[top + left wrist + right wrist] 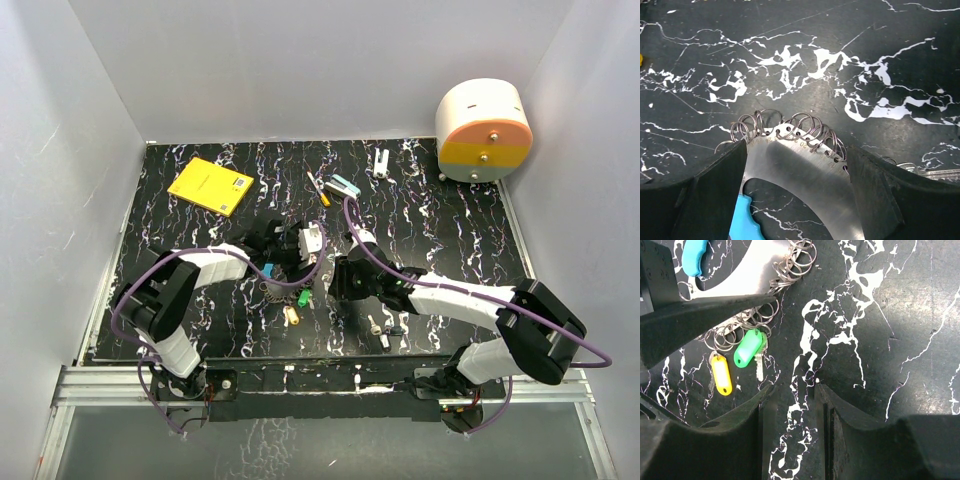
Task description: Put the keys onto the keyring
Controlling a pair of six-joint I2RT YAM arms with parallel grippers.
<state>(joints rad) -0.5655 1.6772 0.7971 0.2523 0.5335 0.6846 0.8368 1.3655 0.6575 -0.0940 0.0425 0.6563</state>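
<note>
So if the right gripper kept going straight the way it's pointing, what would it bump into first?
Most likely the bare black marble-patterned tabletop; the right gripper points beside the green-tagged key, not at it, though depth is unclear.

Left wrist view: keyring (805,170) cut off at bottom, silver key (940,173) clipped at right edge. Top view: keys (301,298) too small to separate.
</note>
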